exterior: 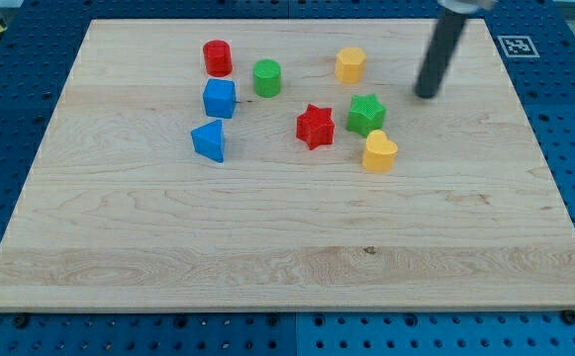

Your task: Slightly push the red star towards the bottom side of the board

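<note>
The red star (315, 126) lies near the middle of the wooden board (287, 257), a little towards the view's top. A green star (366, 115) sits just to its right, and a yellow heart (379, 152) lies below the green star. My tip (427, 95) is up and to the right of the red star, beyond the green star, touching no block.
A red cylinder (217, 57), a green cylinder (266, 77), a blue cube (220, 98) and a blue triangle (209, 140) lie to the left of the red star. A yellow hexagon (350, 64) sits near the view's top.
</note>
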